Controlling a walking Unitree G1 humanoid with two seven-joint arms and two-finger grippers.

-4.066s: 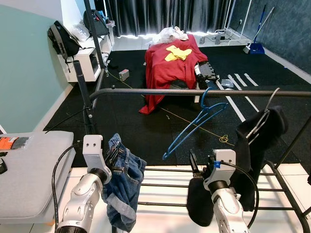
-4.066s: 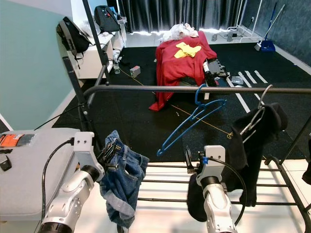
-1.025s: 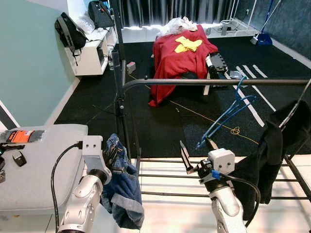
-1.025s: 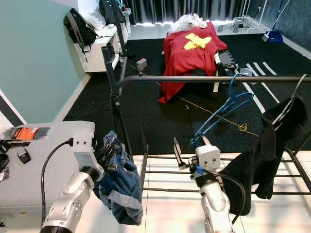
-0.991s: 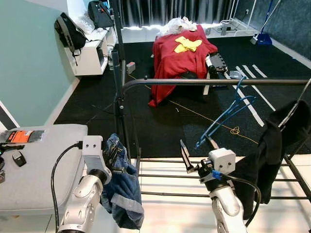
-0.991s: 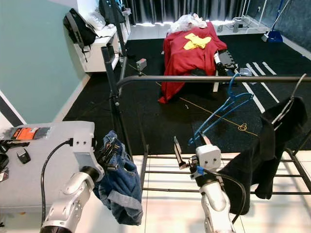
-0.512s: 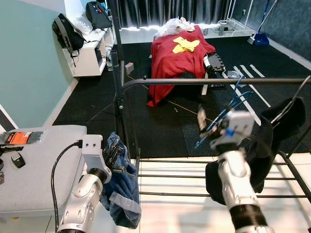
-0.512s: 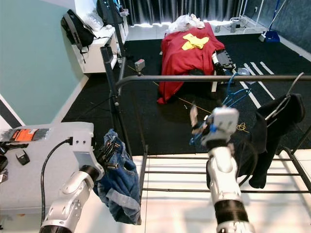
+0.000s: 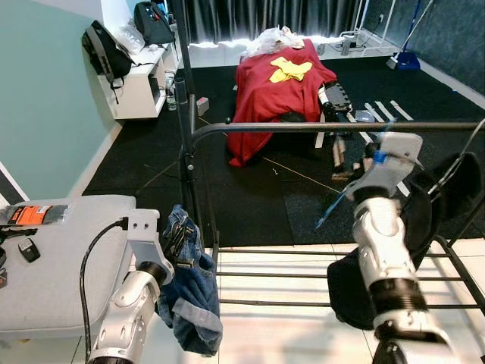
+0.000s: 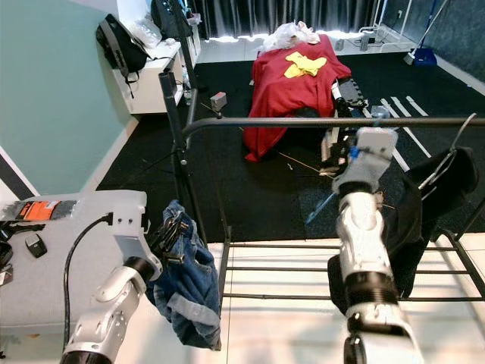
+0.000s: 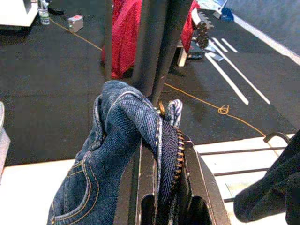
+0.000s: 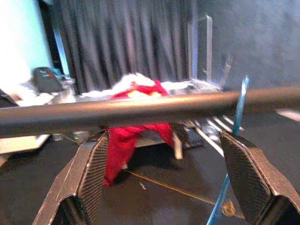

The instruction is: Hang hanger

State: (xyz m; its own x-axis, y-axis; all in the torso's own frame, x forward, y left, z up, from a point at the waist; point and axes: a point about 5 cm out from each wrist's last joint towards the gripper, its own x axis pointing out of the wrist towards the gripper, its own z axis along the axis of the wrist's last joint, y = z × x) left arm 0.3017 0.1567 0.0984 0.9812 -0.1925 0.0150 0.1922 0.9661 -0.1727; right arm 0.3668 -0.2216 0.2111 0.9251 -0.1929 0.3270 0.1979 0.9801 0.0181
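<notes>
A blue hanger (image 9: 331,211) hangs by its hook on the dark clothes rail (image 9: 288,127); my raised right arm hides most of it. My right gripper (image 9: 345,159) is open just below the rail, beside the hanger. In the right wrist view the rail (image 12: 140,111) crosses above and beyond the tips of the spread fingers (image 12: 89,178), and the blue hanger (image 12: 240,105) is near one finger. A black garment (image 9: 447,182) hangs on a silver hanger further right. Low at the left, my left gripper (image 9: 174,241) is shut on blue jeans (image 9: 189,288), whose denim (image 11: 117,140) lies pinched between its fingers.
The rack's upright post (image 9: 186,152) and lower bars (image 9: 288,275) stand just before me. A grey cushion (image 9: 53,265) with small items lies at the left. Beyond the rail are black floor, a red-draped object (image 9: 276,83), a white shelf (image 9: 140,87) and a backpack (image 9: 102,53).
My right arm has risen from the rack's lower bars up to the rail next to the blue hanger, its gripper still open. The left gripper keeps hold of the jeans.
</notes>
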